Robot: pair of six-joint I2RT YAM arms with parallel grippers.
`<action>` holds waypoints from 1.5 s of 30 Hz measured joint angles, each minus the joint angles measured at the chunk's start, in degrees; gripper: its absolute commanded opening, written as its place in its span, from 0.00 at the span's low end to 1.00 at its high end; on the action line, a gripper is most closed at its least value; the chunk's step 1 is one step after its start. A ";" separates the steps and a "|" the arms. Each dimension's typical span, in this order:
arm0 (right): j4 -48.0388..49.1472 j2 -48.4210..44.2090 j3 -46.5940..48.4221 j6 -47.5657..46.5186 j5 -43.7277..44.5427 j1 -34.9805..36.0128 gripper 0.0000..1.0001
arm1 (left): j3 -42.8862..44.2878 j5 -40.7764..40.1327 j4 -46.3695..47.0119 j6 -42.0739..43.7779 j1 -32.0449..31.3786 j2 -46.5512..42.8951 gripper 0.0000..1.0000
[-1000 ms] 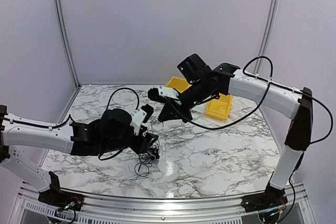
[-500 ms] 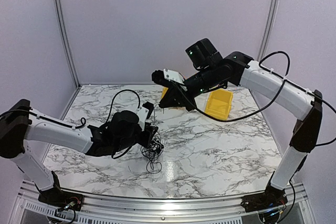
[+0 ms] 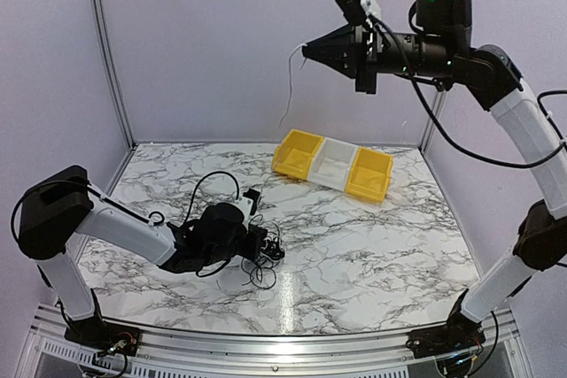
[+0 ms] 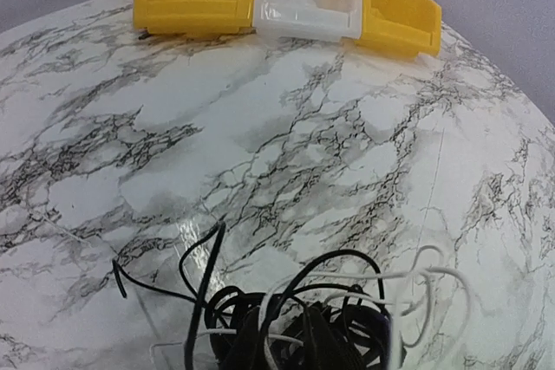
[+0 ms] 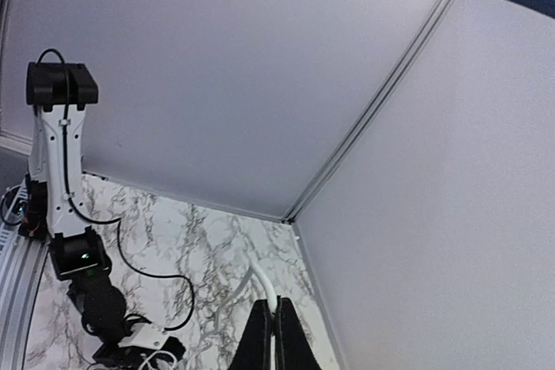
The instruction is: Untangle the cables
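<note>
Pale lilac walls close in a marble-patterned worktop (image 3: pixel 381 254), with a row of three bins (image 3: pixel 332 165), yellow, white, yellow, at its far side. Near the front left lies the tangle of cables (image 3: pixel 262 261): a small knot of thin black loops mixed with a few white ones. It has no single long axis, and loose loops stray out towards the front and right. One white strand (image 3: pixel 290 86) hangs apart from it, high in the air over the bins. Its long axis runs near vertical, top end at the right gripper (image 3: pixel 308 49), lower end dangling free. In the right wrist view those jaws are pressed together on the strand, which curves away from between the tips. The left gripper (image 3: pixel 255 243) lies low on the worktop with its tip in the tangle. The knot hides its jaws from above and the left wrist view cuts them off at the bottom edge, so I cannot tell whether they grip anything, though they stand slightly open
</note>
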 measured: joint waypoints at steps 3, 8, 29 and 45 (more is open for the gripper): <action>5.57 -1.81 0.17 1.44 2.71 -0.59 0.00 | -2.67 0.35 0.48 -2.56 -0.13 0.09 0.16; 13.90 -2.58 1.03 4.55 5.68 -3.10 0.00 | -7.26 0.35 1.46 -6.58 -0.57 -0.48 0.19; 27.04 -5.09 -23.69 9.49 8.72 -16.44 0.00 | -5.84 1.97 -11.08 -16.15 -3.28 -18.18 0.58; 32.20 -5.14 -35.78 11.87 8.94 -31.39 0.00 | 3.82 -0.61 -33.53 -21.33 -3.61 -22.64 0.60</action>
